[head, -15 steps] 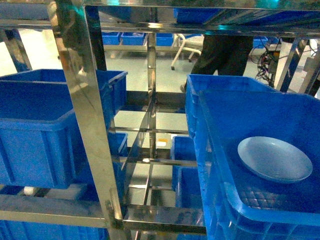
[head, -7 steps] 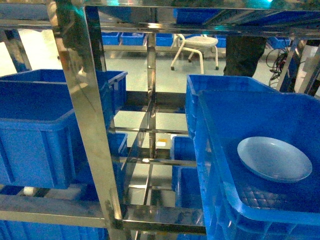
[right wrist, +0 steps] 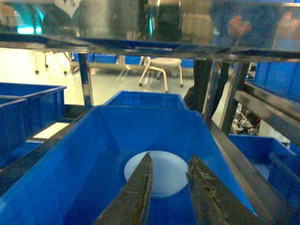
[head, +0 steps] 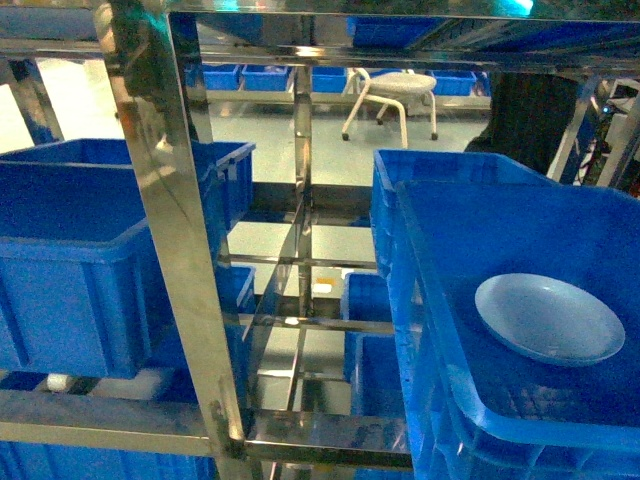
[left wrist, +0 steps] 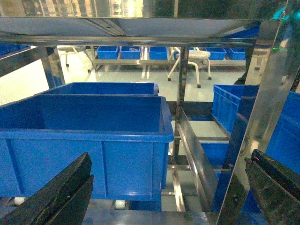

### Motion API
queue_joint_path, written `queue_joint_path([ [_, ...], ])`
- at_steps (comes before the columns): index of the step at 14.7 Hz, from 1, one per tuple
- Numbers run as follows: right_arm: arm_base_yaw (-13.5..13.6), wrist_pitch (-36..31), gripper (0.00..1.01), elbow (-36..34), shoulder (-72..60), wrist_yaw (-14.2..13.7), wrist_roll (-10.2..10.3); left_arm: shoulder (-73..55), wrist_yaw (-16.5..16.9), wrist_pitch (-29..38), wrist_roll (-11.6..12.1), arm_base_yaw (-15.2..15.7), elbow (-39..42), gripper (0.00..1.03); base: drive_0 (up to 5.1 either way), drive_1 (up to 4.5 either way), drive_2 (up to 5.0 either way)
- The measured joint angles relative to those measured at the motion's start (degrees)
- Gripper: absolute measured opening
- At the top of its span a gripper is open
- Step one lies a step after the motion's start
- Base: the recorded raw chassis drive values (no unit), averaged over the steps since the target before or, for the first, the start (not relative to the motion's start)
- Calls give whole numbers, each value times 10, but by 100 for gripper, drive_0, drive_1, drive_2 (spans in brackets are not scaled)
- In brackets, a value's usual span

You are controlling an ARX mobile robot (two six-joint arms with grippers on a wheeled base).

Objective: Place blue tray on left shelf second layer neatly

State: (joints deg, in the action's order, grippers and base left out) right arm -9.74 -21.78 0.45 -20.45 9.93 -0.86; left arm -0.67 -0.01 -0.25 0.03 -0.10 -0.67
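In right crate (head: pixel 520 230) | blue tray (right wrist: pixel 155 172) beyond right pincer (right wrist: pixel 168 174) | apart

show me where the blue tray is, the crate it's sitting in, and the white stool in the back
blue tray (head: pixel 548 318): head view, the middle of its pale dish.
dark-blue crate (head: pixel 455 398): head view, its near left rim.
white stool (head: pixel 403 82): head view, its round seat behind the rack.

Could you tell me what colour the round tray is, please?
Pale light blue tray, clearest in the head view.
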Motion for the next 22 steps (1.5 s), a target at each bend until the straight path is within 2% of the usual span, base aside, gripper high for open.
queue_joint_path([
  [2, 26, 60, 2, 2, 49, -28, 0, 0, 0, 0, 0, 0, 0, 98, 0, 0, 0],
  [3, 84, 82, 2, 2, 67, -86, 2, 0, 0, 0, 0, 0, 0, 98, 0, 0, 0],
  [4, 102, 90, 2, 2, 79, -88, 2, 0, 0, 0, 0, 0, 0, 98, 0, 0, 0],
  [5, 99, 103, 2, 2, 89, -100, 3, 0, 0, 0, 0, 0, 0, 98, 0, 0, 0],
  [7, 97, 121, 2, 2, 107, -99, 3, 0, 0, 0, 0, 0, 0, 98, 0, 0, 0],
  [8, 97, 200, 2, 3, 158, -99, 3, 0, 0, 0, 0, 0, 0, 98, 0, 0, 0],
  [9, 97, 216, 2, 3, 203, -99, 3, 0, 0, 0, 0, 0, 0, 98, 0, 0, 0],
  [15, 97, 221, 2, 3, 202, -100, 4, 0, 0, 0, 0, 0, 0, 98, 0, 0, 0],
  [16, 97, 221, 10, 3, 202, -100, 4, 0, 0, 0, 0, 0, 0, 98, 0, 0, 0],
  [22, 97, 221, 89, 3, 202, -100, 4, 0, 0, 0, 0, 0, 0, 98, 0, 0, 0],
])
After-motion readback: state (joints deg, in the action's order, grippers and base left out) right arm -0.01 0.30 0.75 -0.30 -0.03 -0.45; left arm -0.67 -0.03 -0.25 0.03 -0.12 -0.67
